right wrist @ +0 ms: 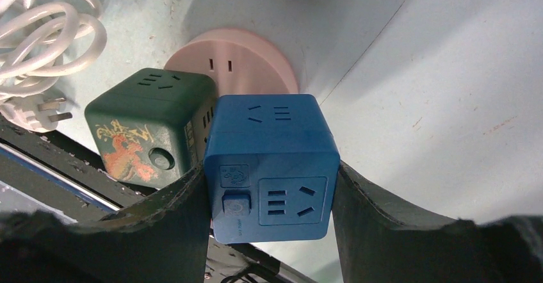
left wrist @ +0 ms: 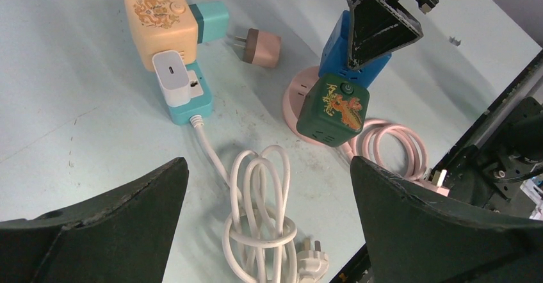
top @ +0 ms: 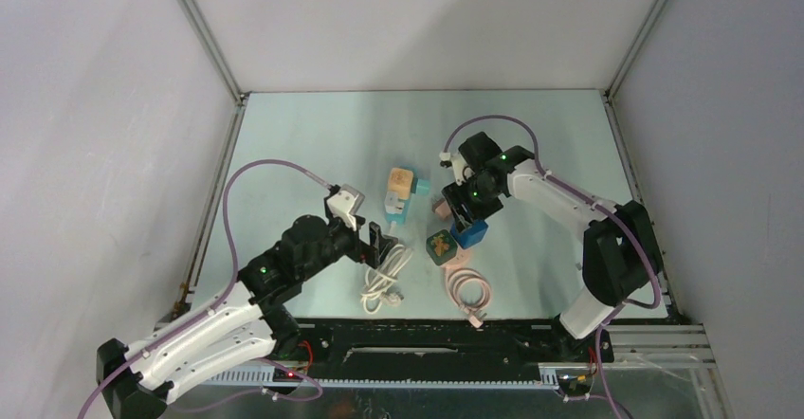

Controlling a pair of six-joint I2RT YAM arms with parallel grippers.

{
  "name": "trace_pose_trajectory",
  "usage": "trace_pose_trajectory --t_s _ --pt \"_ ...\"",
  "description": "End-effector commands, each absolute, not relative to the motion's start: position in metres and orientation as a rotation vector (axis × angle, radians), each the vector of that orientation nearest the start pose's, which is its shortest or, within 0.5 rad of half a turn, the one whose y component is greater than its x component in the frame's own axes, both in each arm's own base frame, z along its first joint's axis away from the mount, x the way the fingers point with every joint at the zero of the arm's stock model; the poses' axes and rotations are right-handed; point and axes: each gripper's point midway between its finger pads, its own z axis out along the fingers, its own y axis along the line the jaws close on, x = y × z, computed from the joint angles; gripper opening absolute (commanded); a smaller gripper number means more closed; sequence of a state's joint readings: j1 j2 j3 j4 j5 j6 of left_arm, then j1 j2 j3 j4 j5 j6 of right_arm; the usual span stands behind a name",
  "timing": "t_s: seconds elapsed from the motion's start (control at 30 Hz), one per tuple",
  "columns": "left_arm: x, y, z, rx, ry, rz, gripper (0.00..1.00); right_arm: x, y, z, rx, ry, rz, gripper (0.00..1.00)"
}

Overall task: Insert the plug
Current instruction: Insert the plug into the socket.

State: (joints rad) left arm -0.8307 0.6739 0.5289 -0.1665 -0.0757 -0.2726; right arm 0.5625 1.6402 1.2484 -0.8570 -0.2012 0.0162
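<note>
From above, the blue cube socket (top: 471, 235) hangs in the right jaws right of the surface's (top: 313, 144) centre, just beside the green cube socket (top: 441, 246). A pink cord (top: 467, 291) coils toward the near edge. The left jaws stand wide and empty over a coiled white cable (top: 384, 282)

The left wrist view shows the blue cube (left wrist: 334, 43) tilted above the pink round socket base (left wrist: 296, 92). The green cube (left wrist: 333, 107) sits on the base's near side. Whether the blue cube's pins have met any slots is hidden

In the right wrist view the jaws are partly closed on two opposite flat sides of the blue cube (right wrist: 275, 161), leaving its switch and front outlet clear. The cube looks like rigid, light, smooth plastic, so it probably won't deform, though it could twist or slip under a push. Those flat sides seem the best place to hold it. The base (right wrist: 237, 52) also looks light and may slide
</note>
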Motion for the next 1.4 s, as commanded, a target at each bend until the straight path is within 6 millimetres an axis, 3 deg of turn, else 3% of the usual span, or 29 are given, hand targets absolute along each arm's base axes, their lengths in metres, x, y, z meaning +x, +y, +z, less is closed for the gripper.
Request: trace_pose_trajectory --t_s 0.0,0.33,0.73,1.07,1.37 --pt "0.2 -0.211 0.186 0.447 1.871 -0.681 1.0 0.267 0.21 0.093 -0.834 2.716 0.403 0.0" --pt "0.2 -0.209 0.189 0.441 1.863 -0.679 1.0 0.268 0.212 0.085 -0.823 2.72 0.42 0.0" --pt "0.202 -0.208 0.188 0.428 1.867 -0.67 1.0 0.253 0.211 0.068 -0.879 2.755 0.394 0.0" --pt "0.202 -0.208 0.189 0.43 1.865 -0.669 1.0 0.245 0.199 0.065 -0.948 2.75 0.277 0.0" --pt "0.204 -0.209 0.19 0.43 1.864 -0.667 1.0 0.238 0.199 0.05 -0.998 2.779 0.192 0.0"
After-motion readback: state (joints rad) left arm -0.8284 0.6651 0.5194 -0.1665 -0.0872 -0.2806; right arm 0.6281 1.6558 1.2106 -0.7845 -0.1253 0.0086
